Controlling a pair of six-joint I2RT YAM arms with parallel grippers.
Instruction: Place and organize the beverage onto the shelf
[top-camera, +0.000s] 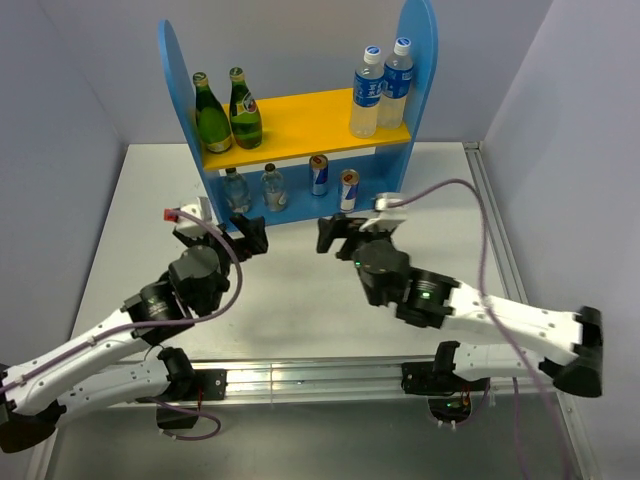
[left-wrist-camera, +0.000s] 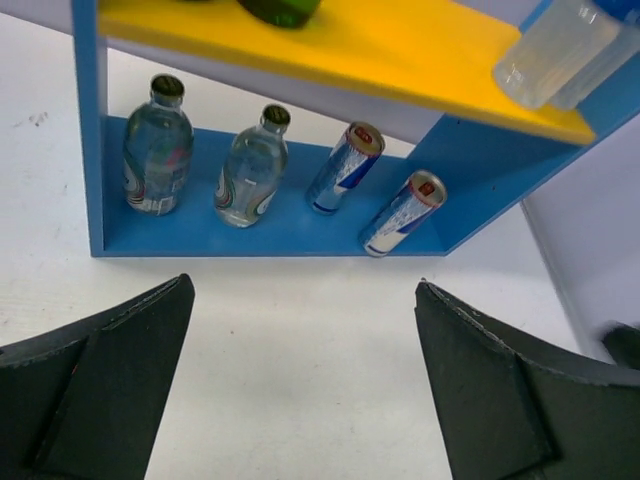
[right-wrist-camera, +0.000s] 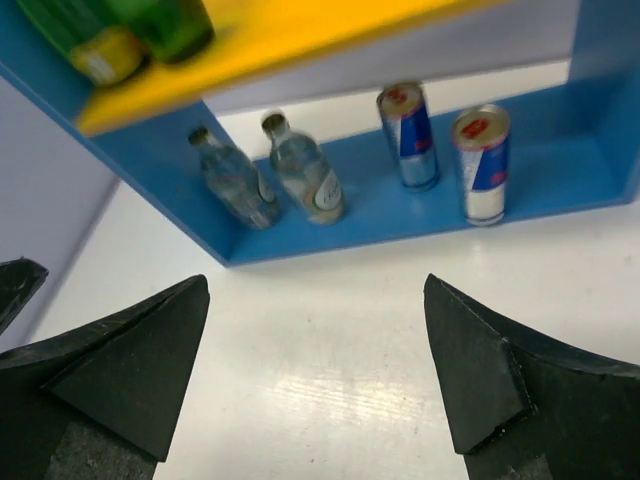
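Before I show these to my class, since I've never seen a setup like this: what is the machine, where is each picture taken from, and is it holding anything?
It is a robot with two jointed arms bolted to a table. One picture looks down from above and behind the arms. The other two come from cameras on the wrists, so the dark wedges at the bottom are each hand's own fingers.

The left hand and the right hand are both open and hold nothing.

In front of them stands a blue shelf with a yellow upper board. On top are two green bottles and two taller clear bottles. Below stand two small clear bottles and two cans.
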